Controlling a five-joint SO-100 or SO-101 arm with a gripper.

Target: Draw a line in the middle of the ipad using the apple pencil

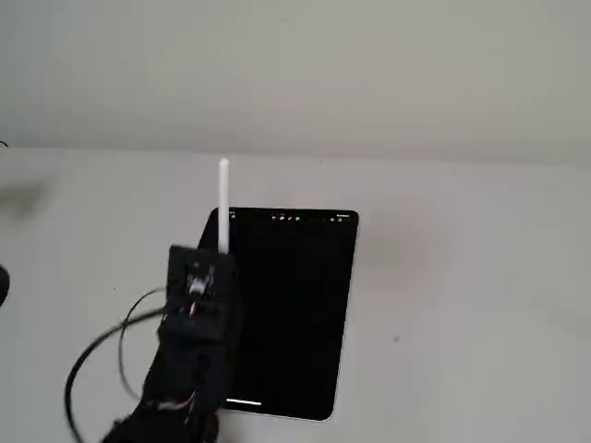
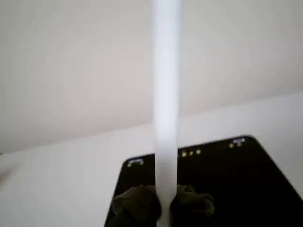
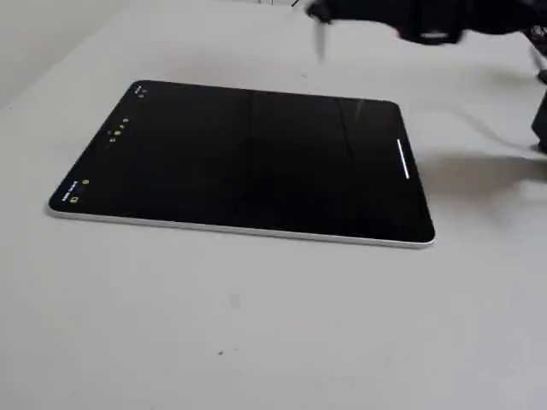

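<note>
The iPad [image 1: 291, 314] lies flat on the white table, its screen black with small icons along one short edge and a white bar at the other. It also shows in the wrist view [image 2: 236, 184] and in the other fixed view [image 3: 248, 158]. My gripper [image 1: 222, 257] is shut on the white Apple Pencil [image 1: 223, 198] over the iPad's left edge. In the wrist view the gripper [image 2: 165, 208] clamps the pencil [image 2: 166, 104], which points away towards the iPad's icon end. In a fixed view the blurred pencil [image 3: 320, 38] hangs under the gripper [image 3: 329, 13], beyond the iPad's far edge.
Black cables [image 1: 92, 365] loop on the table left of the arm. A dark object [image 1: 3, 286] sits at the left edge. A plain wall [image 1: 295, 74] rises behind the table. The arm's shadow [image 3: 487, 175] falls to the right of the iPad.
</note>
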